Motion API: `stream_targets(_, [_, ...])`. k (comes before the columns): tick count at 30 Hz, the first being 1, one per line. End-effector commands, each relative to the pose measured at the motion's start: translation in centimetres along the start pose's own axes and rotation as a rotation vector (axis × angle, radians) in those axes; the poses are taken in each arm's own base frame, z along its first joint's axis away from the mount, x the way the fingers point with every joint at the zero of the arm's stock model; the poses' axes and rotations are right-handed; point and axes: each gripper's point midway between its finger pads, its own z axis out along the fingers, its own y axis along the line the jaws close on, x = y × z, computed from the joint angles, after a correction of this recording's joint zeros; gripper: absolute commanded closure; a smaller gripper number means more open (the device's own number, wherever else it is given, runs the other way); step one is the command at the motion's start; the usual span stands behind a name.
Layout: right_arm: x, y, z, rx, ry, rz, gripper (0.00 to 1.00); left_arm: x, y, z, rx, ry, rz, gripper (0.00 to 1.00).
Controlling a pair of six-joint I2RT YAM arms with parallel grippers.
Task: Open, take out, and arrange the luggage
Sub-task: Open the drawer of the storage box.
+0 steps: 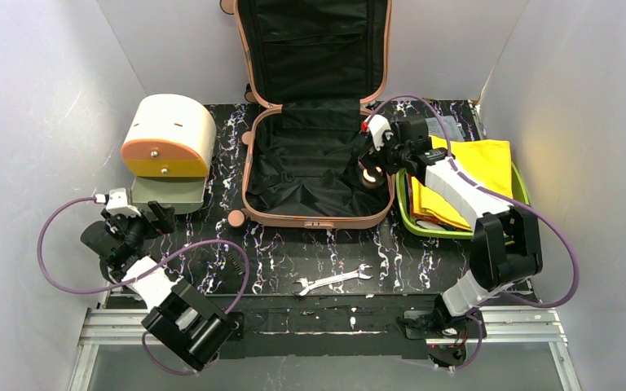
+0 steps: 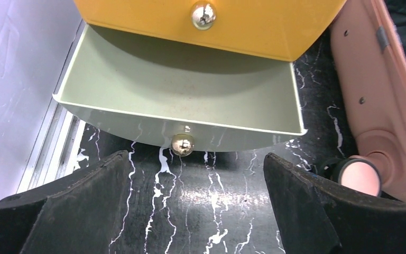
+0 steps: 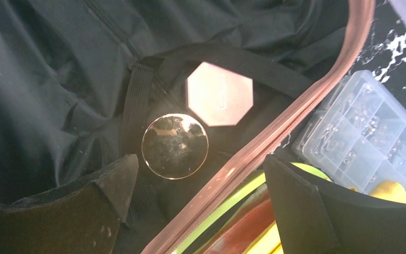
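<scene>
R end effector (image 3: 201, 172) over fabric-lined luggage (image 1: 318, 183)

Lab test booth — white panel walls (image 1: 41, 98); aluminium rail (image 1: 110, 326).

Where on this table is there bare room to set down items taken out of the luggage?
Bare table runs between the front edge of the luggage and the wrench, continuing right in front of the lime-green tray. The open drawer of the drum box is empty. Crowded: the right side, where a yellow cloth fills the tray and a clear compartment box sits by its far end.
</scene>
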Motion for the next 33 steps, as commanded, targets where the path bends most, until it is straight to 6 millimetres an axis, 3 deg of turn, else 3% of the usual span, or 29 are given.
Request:
stream_targets(1, [0.6, -0.8, 0.3, 0.029, 0.089, -0.069, 0.02, -1.4, -2.2, -1.4, 0.072, 0.017, -0.022, 0.02])
stream_targets(5, [1.3, -0.5, 1.3, 0.031, 0.126, -0.086, 0.02, -1.9, -2.4, -1.8, 0.080, 0.041, 0.005, 0.02])
stream_targets(12, [1.9, 1.1, 3.5, -0.012, 0.208, -0.127, 0.02, -4.1, 1.0, 0.0, 0.017, 0.077, -0.028, 0.02])
stream_targets(16, [1.0, 1.0, 3.5, 0.001, 0.206, -0.145, 0.02, -5.1, 1.4, 1.2, 0.032, 0.097, 0.034, 0.02])
stream_targets(20, [-0.9, 0.6, 1.9, 0.014, 0.162, -0.155, 0.02, -4.5, -0.9, 2.1, 0.156, 0.188, 0.185, 0.02])
stream_targets(24, [-2.6, 1.0, 0.4, -0.005, 0.106, -0.173, 0.02, -4.6, -3.8, 1.6, 0.387, 0.238, 0.367, 0.02])
stream_targets(28, [-2.8, 1.8, 0.0, -0.037, 0.080, -0.174, 0.01, -5.1, -4.5, 0.9, 0.525, 0.317, 0.463, 0.02])
stream_targets(33, [-2.1, 2.5, 0.2, -0.066, 0.081, -0.173, 0.02, -4.4, -4.6, 0.4, 0.663, 0.401, 0.611, 0.02])
